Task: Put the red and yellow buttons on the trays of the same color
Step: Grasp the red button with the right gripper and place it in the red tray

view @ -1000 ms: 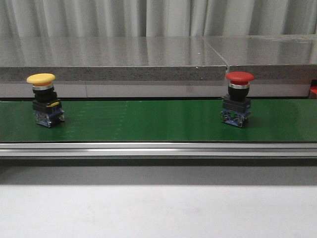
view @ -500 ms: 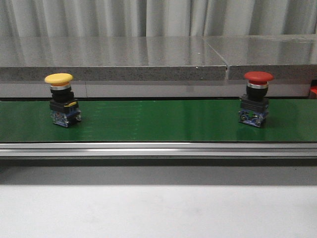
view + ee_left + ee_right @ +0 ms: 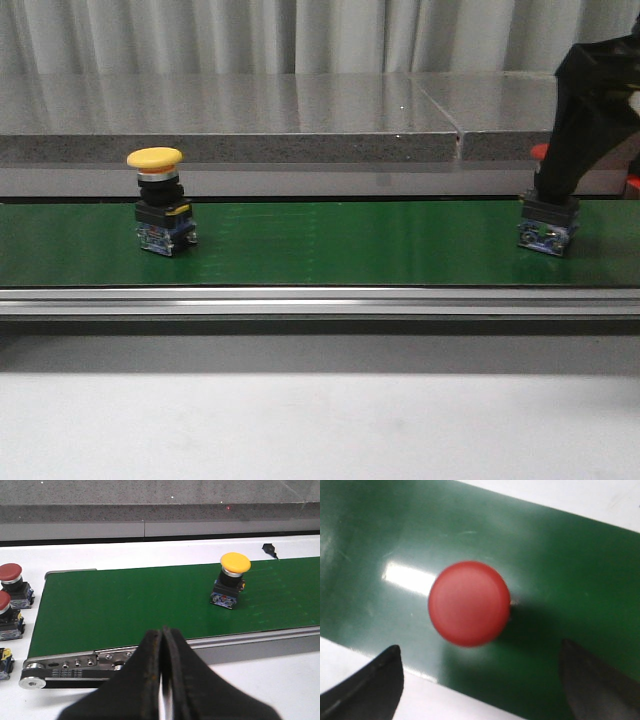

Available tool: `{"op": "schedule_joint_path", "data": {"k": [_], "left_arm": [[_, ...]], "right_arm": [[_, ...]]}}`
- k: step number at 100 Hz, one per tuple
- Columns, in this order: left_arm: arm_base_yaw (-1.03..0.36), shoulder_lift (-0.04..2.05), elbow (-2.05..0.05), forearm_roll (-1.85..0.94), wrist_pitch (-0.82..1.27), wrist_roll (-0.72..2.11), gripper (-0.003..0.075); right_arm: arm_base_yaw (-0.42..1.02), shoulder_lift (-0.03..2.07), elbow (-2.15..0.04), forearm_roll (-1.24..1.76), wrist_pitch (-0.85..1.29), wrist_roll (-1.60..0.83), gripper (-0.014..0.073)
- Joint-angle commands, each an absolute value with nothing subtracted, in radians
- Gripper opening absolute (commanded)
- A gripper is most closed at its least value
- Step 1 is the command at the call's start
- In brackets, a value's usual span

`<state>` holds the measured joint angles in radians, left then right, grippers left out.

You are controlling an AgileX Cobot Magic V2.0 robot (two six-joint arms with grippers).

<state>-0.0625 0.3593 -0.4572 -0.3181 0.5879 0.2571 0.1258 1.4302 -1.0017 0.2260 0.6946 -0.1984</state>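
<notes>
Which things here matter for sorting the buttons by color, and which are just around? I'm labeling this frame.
In play: red button beneath the open right gripper; yellow button on the green belt.
Just around: spare red buttons beside the belt's end; shut left gripper; grey ledge. No trays in view.

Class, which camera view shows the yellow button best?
The left wrist view: the yellow button stands whole and large on the green belt. The front view shows it smaller, from the side. The right wrist view misses it.
</notes>
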Motion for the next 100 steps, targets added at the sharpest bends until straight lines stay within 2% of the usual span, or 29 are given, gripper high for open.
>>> {"op": "schedule_joint_path", "data": {"k": [1, 6, 13, 18, 33, 42, 63, 100], "left_arm": [[-0.069, 0.365, -0.486, -0.34, 0.516, 0.258, -0.0019], [-0.069, 0.365, -0.486, -0.34, 0.516, 0.258, -0.0019], [-0.069, 0.365, -0.486, -0.34, 0.516, 0.258, -0.0019], [-0.069, 0.365, -0.486, -0.34, 0.516, 0.258, -0.0019], [-0.069, 0.365, -0.486, -0.34, 0.516, 0.258, -0.0019], [-0.069, 0.365, -0.486, -0.34, 0.516, 0.258, -0.0019], [-0.069, 0.365, -0.486, -0.34, 0.516, 0.258, -0.0019], [-0.069, 0.365, -0.486, -0.34, 0.516, 0.258, -0.0019]], "right_arm": [[0.128, 1.447, -1.066, 0.237, 0.639, -0.211, 0.0624], [0.128, 1.472, -1.083, 0.222, 0.631, -0.211, 0.0616], [0.128, 1.505, -1.1, 0.193, 0.626, -0.211, 0.0562], [0.126, 1.524, -1.107, 0.179, 0.629, -0.211, 0.0488], [0.126, 1.544, -1.113, 0.168, 0.661, -0.211, 0.0163], [0.123, 1.544, -1.139, 0.164, 0.689, -0.211, 0.0059], [0.026, 1.544, -1.28, 0.13, 0.787, -0.211, 0.0052], [-0.354, 1.599, -1.419, 0.128, 0.771, -0.211, 0.0052]]}}
